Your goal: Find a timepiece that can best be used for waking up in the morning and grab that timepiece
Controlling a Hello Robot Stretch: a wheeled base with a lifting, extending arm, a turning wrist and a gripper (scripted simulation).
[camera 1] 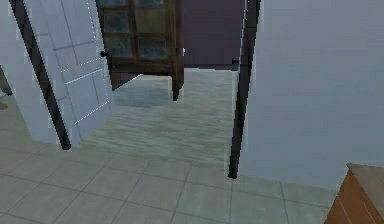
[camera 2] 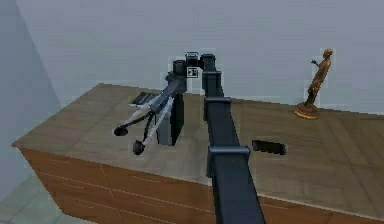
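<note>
The arm stretches over the dresser, seemingly to search its top. The gripper sits by a flat grey thing at ten o'clock; whether it holds anything cannot be told.

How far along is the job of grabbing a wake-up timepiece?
Done: the arm reaches over a wooden dresser. In hand: nothing; the gripper shows bare wood behind its far end. Left: finding the timepiece and grabbing it. On the dresser stand a statuette and a small dark flat thing, which I cannot identify.
</note>
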